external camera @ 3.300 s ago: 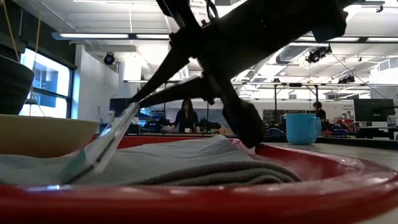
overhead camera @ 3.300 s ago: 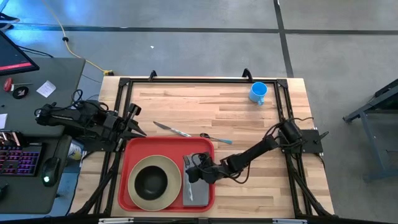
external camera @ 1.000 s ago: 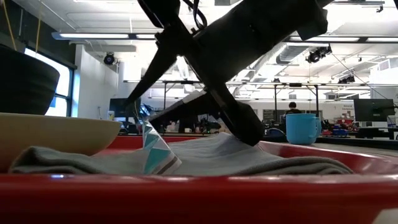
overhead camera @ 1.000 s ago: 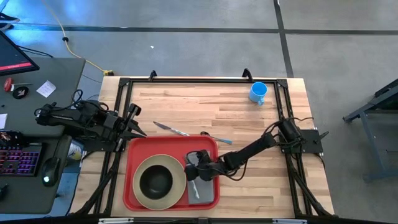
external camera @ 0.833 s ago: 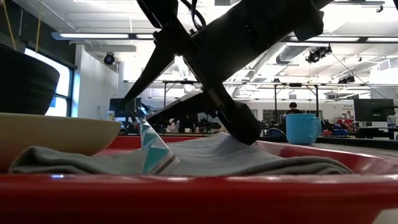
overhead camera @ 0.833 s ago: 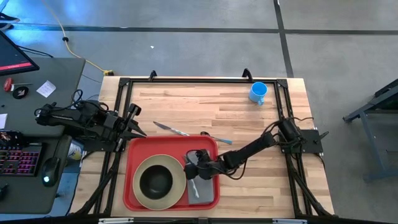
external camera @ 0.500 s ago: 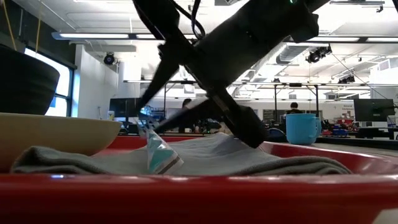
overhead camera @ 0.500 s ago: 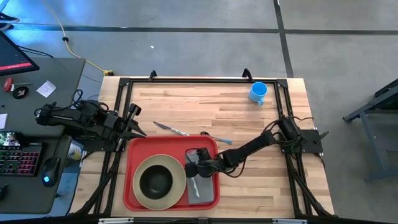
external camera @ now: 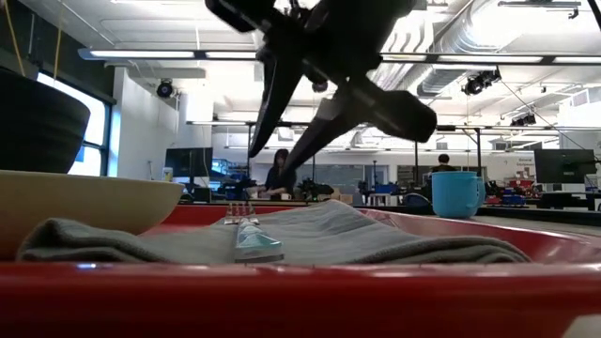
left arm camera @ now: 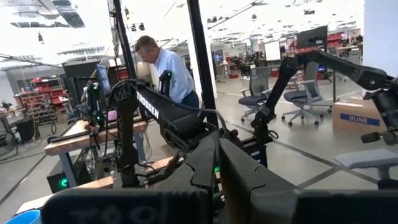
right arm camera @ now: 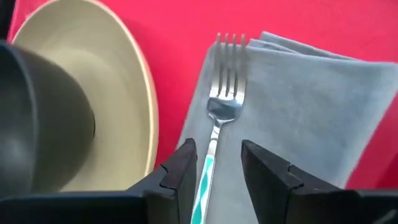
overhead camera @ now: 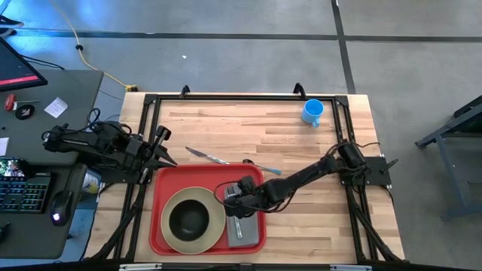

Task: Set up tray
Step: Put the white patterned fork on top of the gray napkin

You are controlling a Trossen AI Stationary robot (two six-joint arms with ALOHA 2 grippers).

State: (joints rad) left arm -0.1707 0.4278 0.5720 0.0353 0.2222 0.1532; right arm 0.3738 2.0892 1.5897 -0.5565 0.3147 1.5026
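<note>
The right end effector (right arm camera: 216, 163) is open just above the fork (right arm camera: 221, 118) on the napkin (right arm camera: 298, 118) in the tray (overhead camera: 159, 232), so it should rise straight, without catching the handle.

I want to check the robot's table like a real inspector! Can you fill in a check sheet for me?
Surface: wooden table.
Job's things: red tray holds cream plate with dark bowl; fork lies on grey napkin.
Clutter: blue mug, knife and spoon on the table off the tray.
Pincers: right pincer open above the fork, holding nothing; left pincer parked at the table's left edge.
Cables: yellow cable on floor.
Surroundings: desk with keyboard; people beyond.
</note>
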